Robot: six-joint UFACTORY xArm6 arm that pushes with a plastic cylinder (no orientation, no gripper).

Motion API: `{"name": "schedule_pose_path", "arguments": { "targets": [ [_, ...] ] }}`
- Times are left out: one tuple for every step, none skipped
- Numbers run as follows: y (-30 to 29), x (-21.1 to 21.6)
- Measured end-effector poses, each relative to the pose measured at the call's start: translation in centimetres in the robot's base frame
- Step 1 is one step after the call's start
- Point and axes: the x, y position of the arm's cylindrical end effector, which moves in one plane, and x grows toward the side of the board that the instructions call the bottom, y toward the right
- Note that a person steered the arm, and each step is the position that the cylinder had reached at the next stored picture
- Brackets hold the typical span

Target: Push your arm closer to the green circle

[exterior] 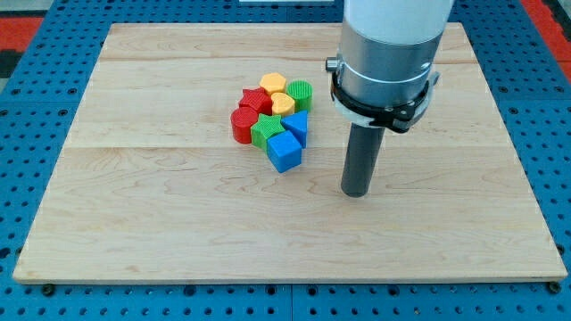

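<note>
My tip [357,193] is a bare rod holding nothing, right of the cluster; the green circle [301,94] sits at its upper right edge, touching a yellow heart [283,104]. Overshooting could scatter the blue triangle [297,126] beside it. The arm's upper part is cut off

A robotics lab — wooden board [178,223] on blue perforated bench [36,71], toy blocks [275,116].
</note>
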Motion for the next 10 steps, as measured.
{"name": "schedule_pose_path", "arguments": {
  "targets": [
    [0.4, 0.0],
    [0.5, 0.0],
    [1.6, -0.2],
    [5.2, -0.8],
    [8.3, -0.8],
    [11.6, -1.2],
    [15.6, -3.4],
    [17.5, -7.0],
    [14.1, -9.0],
    [8.2, -10.3]
  ]
}}
